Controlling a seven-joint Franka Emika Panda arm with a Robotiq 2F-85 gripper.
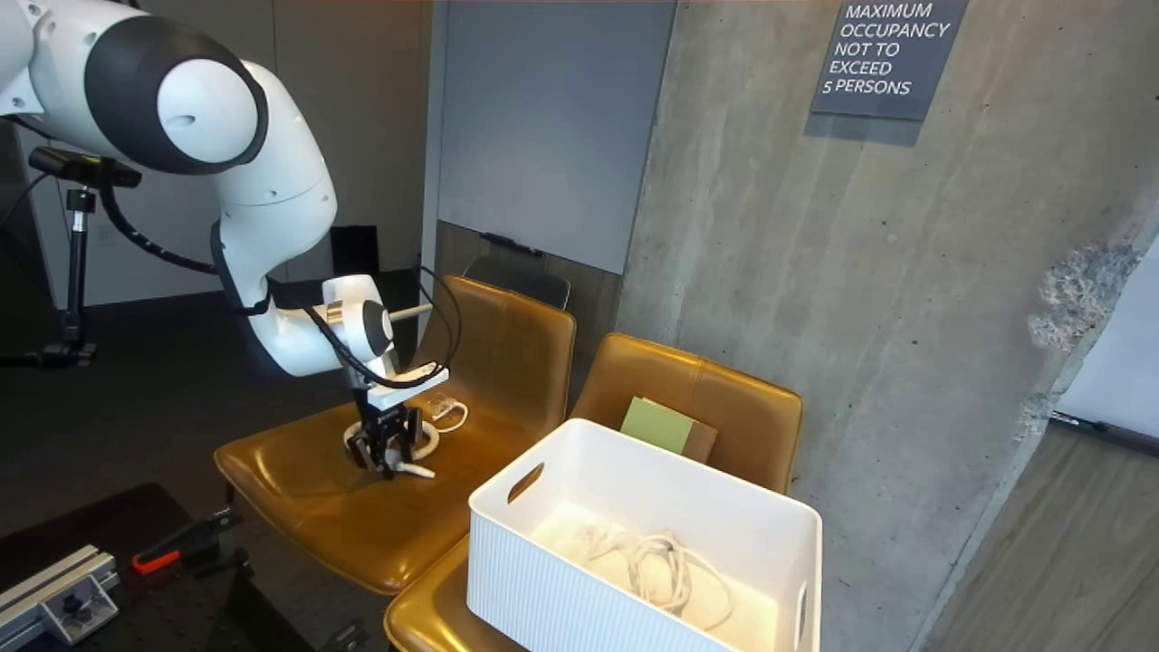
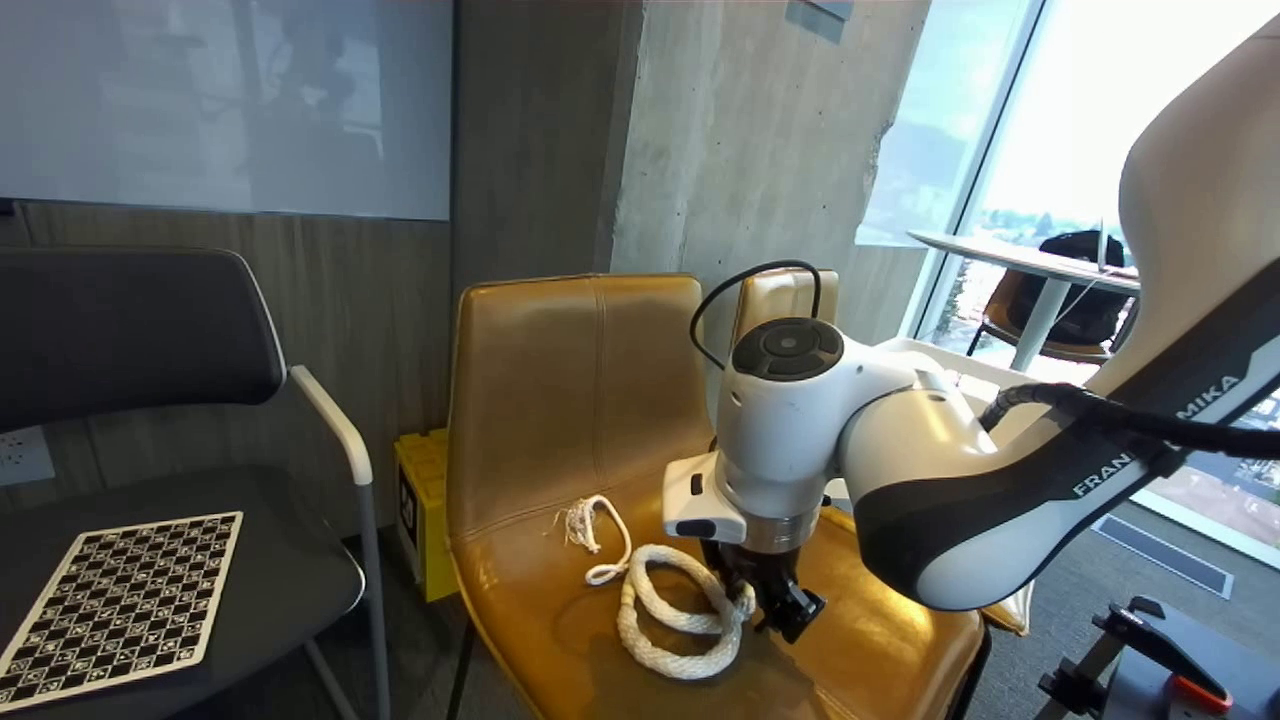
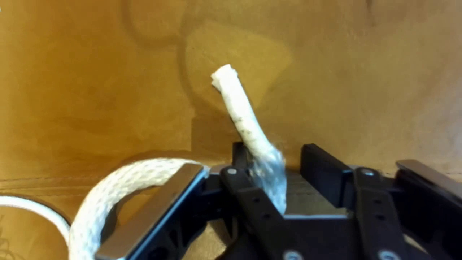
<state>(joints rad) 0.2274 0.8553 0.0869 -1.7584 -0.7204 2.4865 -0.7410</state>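
My gripper (image 3: 275, 159) points down over the seat of a tan leather chair (image 1: 299, 471); it also shows in both exterior views (image 1: 385, 450) (image 2: 778, 600). Its fingers are apart. A thick white rope (image 3: 243, 119) lies between them, close to the left finger in the wrist view, with a gap to the right finger. The rope's taped part is between the fingers and its cut end sticks out past them. The rest of the rope forms a loop (image 2: 690, 665) on the seat beside the gripper. A thinner white cord (image 2: 622, 540) with a frayed end lies behind the loop.
A white ribbed box (image 1: 543, 580) with pale cords (image 1: 665, 570) inside stands on a second tan chair (image 1: 724, 394). A green book (image 1: 656, 424) leans behind it. A dark chair holds a patterned board (image 2: 120, 600). A yellow box (image 2: 425, 510) stands on the floor.
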